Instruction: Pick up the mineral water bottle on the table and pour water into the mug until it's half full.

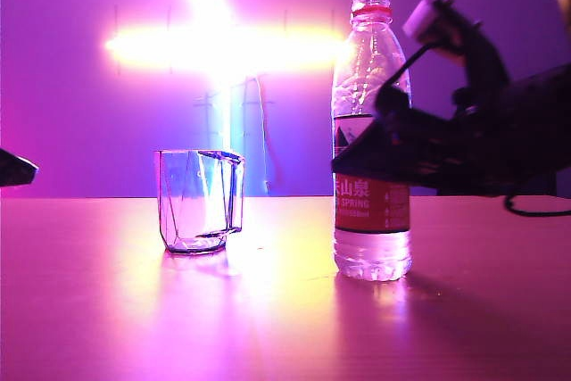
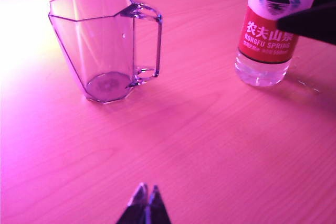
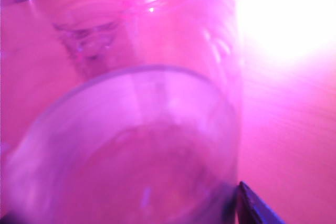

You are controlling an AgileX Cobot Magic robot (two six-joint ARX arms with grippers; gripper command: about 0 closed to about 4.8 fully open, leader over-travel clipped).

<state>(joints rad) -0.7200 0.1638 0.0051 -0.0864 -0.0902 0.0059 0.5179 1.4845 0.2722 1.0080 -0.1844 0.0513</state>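
Surface: the table (image 1: 107, 310), a wide smooth wooden top tinted pink-purple, glossy, with a bright glare patch between the two things standing on it.
Standing left: the mug (image 1: 200, 201), clear and faceted, upright on its narrow base, handle turned toward the bottle, apparently empty.
Standing right: the mineral water bottle (image 1: 371, 220), upright, uncapped, red neck ring, red-and-white label; its base rests on the wood.
Spacing: mug and bottle stand near each other, not touching.
Grain: fine wood lines show in the left wrist view.
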